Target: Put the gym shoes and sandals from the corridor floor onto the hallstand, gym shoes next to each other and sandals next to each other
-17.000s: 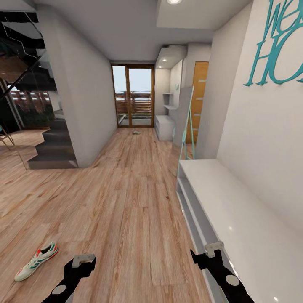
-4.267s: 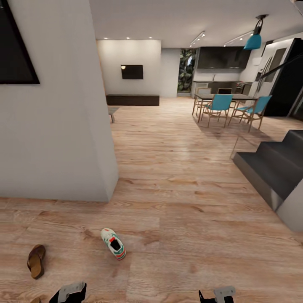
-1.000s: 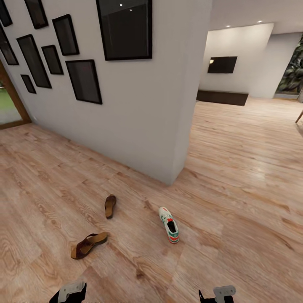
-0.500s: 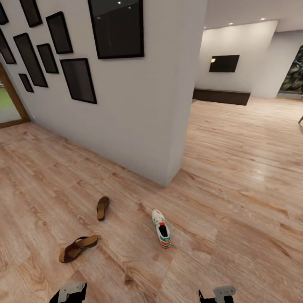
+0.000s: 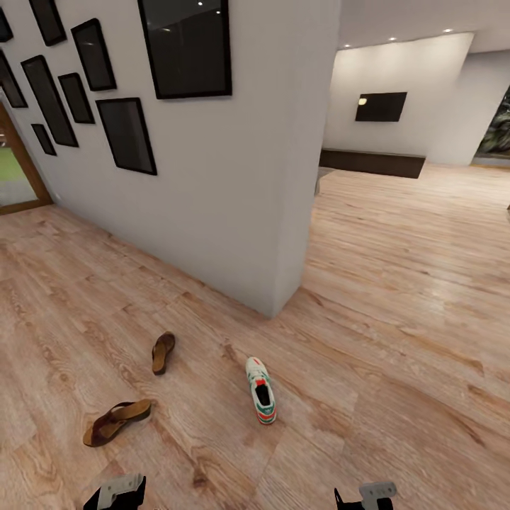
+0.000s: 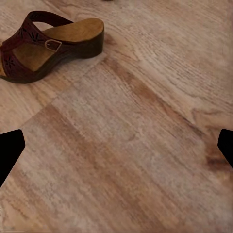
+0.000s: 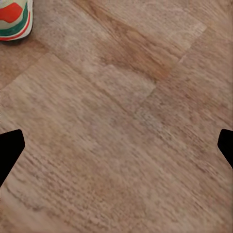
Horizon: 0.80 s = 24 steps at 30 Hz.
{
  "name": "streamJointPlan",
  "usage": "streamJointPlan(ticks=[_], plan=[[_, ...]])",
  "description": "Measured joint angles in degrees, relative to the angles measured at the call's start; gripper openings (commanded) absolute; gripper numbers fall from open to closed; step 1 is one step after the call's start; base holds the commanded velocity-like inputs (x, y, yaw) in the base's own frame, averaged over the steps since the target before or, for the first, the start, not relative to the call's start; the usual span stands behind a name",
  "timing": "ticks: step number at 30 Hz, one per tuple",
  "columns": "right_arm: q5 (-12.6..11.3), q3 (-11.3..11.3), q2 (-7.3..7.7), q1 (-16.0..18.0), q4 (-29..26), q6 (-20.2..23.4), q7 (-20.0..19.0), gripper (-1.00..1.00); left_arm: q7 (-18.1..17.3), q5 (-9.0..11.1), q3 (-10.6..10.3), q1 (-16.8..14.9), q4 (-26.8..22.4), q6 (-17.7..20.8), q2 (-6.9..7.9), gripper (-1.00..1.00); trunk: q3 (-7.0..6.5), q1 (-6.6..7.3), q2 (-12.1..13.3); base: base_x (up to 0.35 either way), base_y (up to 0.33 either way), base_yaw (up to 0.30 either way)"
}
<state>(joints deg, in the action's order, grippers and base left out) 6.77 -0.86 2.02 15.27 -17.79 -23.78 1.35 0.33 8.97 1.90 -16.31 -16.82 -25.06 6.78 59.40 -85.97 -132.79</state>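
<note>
One gym shoe (image 5: 261, 391), white with green stripes and a red-orange heel, lies on the corridor floor (image 5: 368, 340) ahead of me. Its heel (image 7: 14, 17) shows in the right wrist view. Two brown sandals lie left of it: the nearer sandal (image 5: 117, 421) and a farther sandal (image 5: 163, 352). The nearer sandal (image 6: 48, 46) also appears in the left wrist view. My left gripper (image 6: 116, 150) and right gripper (image 7: 116, 150) hang open over bare planks, holding nothing. The hallstand is out of view.
A white wall corner (image 5: 283, 227) with several black picture frames (image 5: 185, 46) juts out just beyond the shoes. A glass door (image 5: 10, 170) stands at far left. Behind the corner to the right, wood floor runs toward a dark low cabinet (image 5: 372, 161) and a wall TV (image 5: 381, 106).
The whole head view has shifted: shoes and sandals sit lower and further left in the picture than a second ago. The shoes themselves have not moved on the floor.
</note>
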Motion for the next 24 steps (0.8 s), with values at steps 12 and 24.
streamJointPlan(ticks=[12,24], plan=[[-0.12,-0.08,0.00,0.00,-0.04,0.03,0.02,1.00,-0.43,-0.05,0.00,-0.02,-0.55,0.00,0.05,1.00,0.00,0.00,0.00,0.005,-0.013,0.164],[-0.12,0.11,-1.18,0.32,-4.29,0.72,-0.03,1.00,-0.55,-0.20,-0.19,-2.05,-1.45,2.26,0.09,1.00,0.00,0.00,0.00,0.000,-0.001,0.018]])
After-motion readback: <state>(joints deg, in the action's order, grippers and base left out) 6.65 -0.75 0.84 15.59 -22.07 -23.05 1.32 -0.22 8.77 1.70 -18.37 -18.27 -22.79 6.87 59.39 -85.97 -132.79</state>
